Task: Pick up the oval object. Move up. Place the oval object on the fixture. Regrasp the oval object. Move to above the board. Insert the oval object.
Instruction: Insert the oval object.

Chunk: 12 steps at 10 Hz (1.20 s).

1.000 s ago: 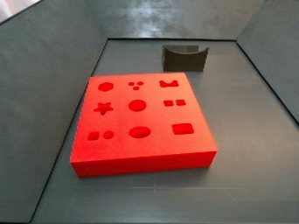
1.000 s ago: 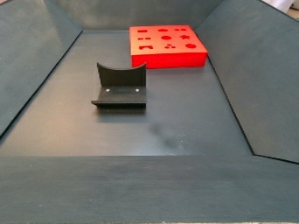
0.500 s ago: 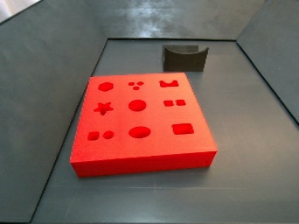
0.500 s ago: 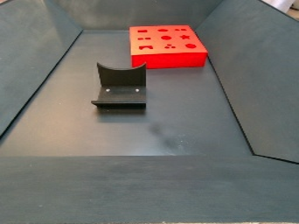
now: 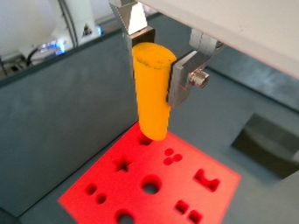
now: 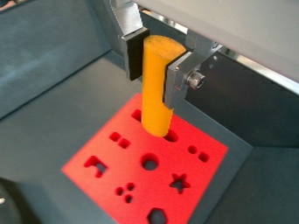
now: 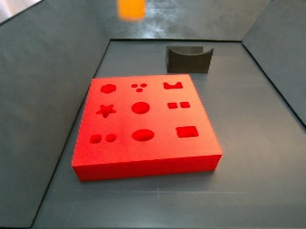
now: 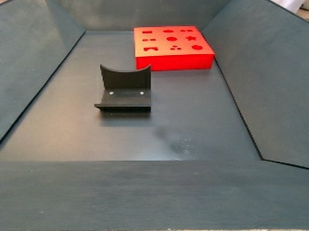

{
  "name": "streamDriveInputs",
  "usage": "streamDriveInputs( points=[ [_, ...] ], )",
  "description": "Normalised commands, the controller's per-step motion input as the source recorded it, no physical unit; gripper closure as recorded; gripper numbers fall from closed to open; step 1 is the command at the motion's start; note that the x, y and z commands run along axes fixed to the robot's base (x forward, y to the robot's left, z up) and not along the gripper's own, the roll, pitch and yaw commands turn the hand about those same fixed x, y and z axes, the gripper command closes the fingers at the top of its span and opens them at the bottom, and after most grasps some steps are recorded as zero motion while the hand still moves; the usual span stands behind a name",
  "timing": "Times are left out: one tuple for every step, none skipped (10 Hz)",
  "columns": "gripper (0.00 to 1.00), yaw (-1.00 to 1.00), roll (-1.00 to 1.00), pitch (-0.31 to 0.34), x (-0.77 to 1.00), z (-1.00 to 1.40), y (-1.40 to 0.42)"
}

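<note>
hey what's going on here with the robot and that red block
The gripper is shut on the oval object, a yellow-orange peg held upright, hanging above the red board with its shaped recesses. In a side view only the peg's lower end shows at the top edge, well above the board. The fixture stands apart with nothing on it. The peg is not yet inserted.
</note>
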Motion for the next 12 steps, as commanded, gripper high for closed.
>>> streamDriveInputs(
  points=[
    [1.0, 0.02, 0.0, -0.234, -0.2, -0.79, -0.66],
    [1.0, 0.03, 0.0, -0.22, -0.08, -0.81, -0.71],
    [1.0, 0.11, 0.0, -0.141, 0.11, -0.95, -0.8],
    [1.0, 0.14, 0.0, -0.077, 0.63, -1.0, -0.74],
    [1.0, 0.07, 0.0, -0.097, 0.73, -0.99, -0.58],
    [1.0, 0.03, -0.05, -0.103, 0.85, -0.9, -0.31],
    [1.0, 0.1, -0.06, -0.041, 0.87, -0.87, -0.09],
    [1.0, 0.18, 0.12, 0.111, 0.87, -0.79, -0.2],
    [1.0, 0.0, 0.19, 0.301, 0.85, -0.52, -0.08],
    [1.0, 0.0, 0.03, 0.204, 0.59, -0.65, -0.05],
    [1.0, 0.02, 0.0, 0.0, 0.0, 0.0, -0.07],
    [1.0, 0.12, 0.11, 0.0, 0.0, 0.0, -0.09]
  ],
)
